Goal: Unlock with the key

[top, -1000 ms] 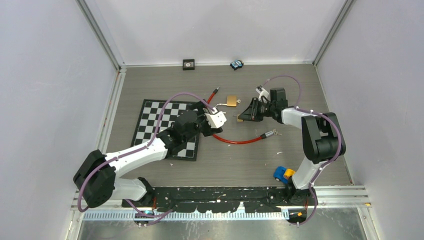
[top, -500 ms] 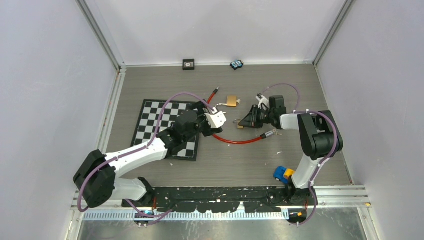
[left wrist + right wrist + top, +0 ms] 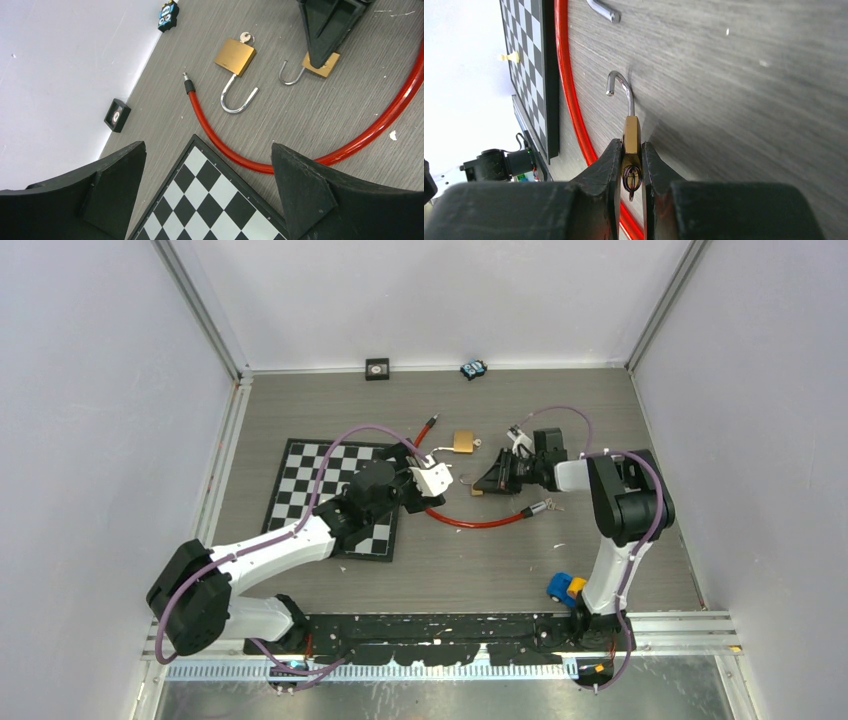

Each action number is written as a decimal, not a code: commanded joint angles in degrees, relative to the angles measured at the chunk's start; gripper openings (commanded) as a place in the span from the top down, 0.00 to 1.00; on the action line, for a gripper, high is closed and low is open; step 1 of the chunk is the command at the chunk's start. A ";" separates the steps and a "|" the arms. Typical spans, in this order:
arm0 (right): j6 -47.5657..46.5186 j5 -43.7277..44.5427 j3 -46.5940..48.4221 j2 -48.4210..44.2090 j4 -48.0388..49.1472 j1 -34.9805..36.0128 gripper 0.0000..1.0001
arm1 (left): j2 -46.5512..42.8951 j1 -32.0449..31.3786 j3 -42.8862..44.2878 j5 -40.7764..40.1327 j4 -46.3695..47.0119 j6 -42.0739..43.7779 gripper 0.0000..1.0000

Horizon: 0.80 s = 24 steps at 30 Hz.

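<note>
The right arm (image 3: 625, 502) has folded in tighter, its elbow swinging left, and the right gripper (image 3: 486, 484), pinching the small padlock (image 3: 631, 134), has slid a little nearer the red cable (image 3: 470, 523)

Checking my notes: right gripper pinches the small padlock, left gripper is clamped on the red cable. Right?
No: the left wrist view shows the left gripper open, not gripping the red cable. The right gripper does pinch the small padlock.
</note>
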 commanded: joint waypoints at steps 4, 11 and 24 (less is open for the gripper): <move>-2.45 -3.97 8.07 5.91 -4.52 0.09 0.89 | -0.66 0.38 0.59 0.84 -0.07 0.06 0.02; -6.15 -5.03 11.89 9.02 -9.72 -0.73 0.65 | -1.79 0.38 0.33 1.99 -0.74 -0.29 0.01; -10.29 -2.16 12.79 7.07 -16.36 -2.28 0.44 | -3.20 0.38 -0.38 3.24 -1.18 -1.05 0.01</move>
